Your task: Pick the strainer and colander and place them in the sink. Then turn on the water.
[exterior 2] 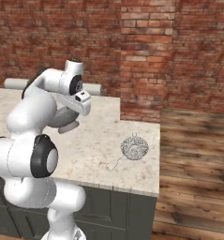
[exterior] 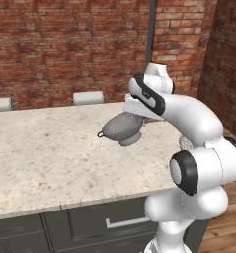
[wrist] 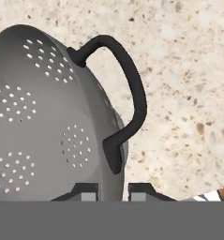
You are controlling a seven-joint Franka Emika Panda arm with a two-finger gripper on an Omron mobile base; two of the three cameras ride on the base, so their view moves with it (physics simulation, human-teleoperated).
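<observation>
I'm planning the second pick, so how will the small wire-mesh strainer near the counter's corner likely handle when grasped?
The strainer looks like open mesh, so it is probably light for its size. Its rounded basket may roll or tip if nudged. Its wire handle looks very thin, so it would likely be hard to pinch and might flex; the basket rim seems the safer grip.

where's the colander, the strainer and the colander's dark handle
colander (exterior: 122,127), left base view, on its grey bowl wall
strainer (exterior 2: 134,147), right base view, on its wire-mesh basket
colander's dark handle (wrist: 132,89), hand view, on the outer curve of the loop
</observation>
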